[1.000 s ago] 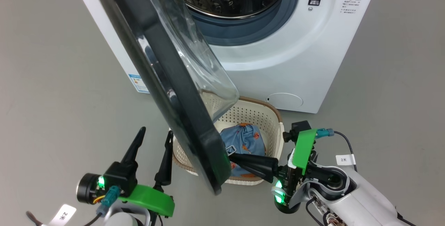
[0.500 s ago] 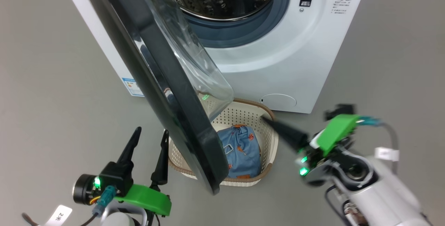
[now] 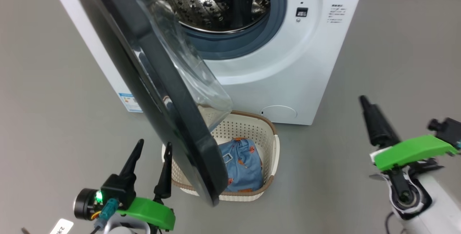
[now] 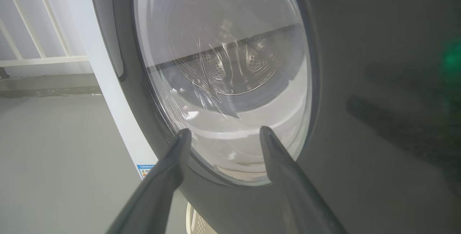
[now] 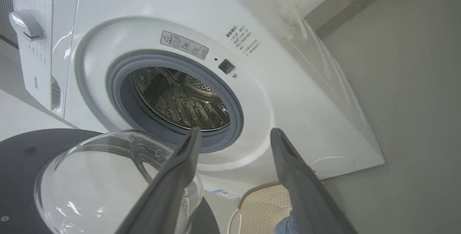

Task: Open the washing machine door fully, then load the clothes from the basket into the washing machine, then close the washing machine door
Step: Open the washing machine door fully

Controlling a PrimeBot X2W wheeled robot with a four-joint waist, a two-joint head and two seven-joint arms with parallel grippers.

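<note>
The washing machine door [image 3: 162, 93] stands partly open, overhanging the basket [image 3: 268, 126] on the floor [image 3: 54, 118] before the washing machine [image 3: 288, 75]; the clothes [image 3: 239, 165] lie in the basket. The left pincer [image 3: 154, 142] is spread wide and empty, just left of the door's lower edge; the right pincer [image 5: 236, 130] is wide, empty, well to the right

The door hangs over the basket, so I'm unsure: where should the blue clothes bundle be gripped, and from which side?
Probably pinch the top folds of the clothes, coming down from the robot's right: the door overhangs the left part of the basket, while its right side lies uncovered.
</note>
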